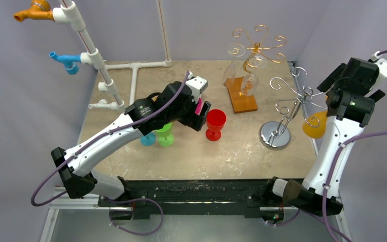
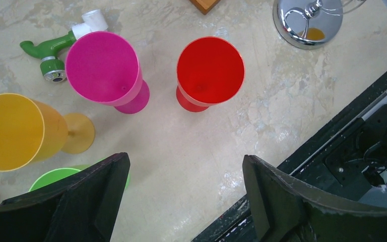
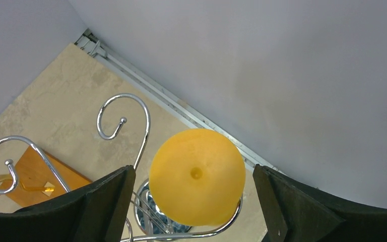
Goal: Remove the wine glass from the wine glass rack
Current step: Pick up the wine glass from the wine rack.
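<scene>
right gripper [image 3: 192,170]: fingers are standing wide apart on either side of the yellow glass [image 3: 196,151], not closing on it.
yellow glass: is hanging bowl-down on the silver rack [image 1: 283,107], near the table's right edge.
left gripper [image 2: 184,166]: jaws are gaping wide, holding nothing, hovering over the table [image 2: 196,136].
red glass [image 2: 210,70]: is standing upright just ahead of the left gripper, beside a pink glass [image 2: 103,68].
gold rack [image 1: 256,48]: is carrying clear glasses at the back.
</scene>
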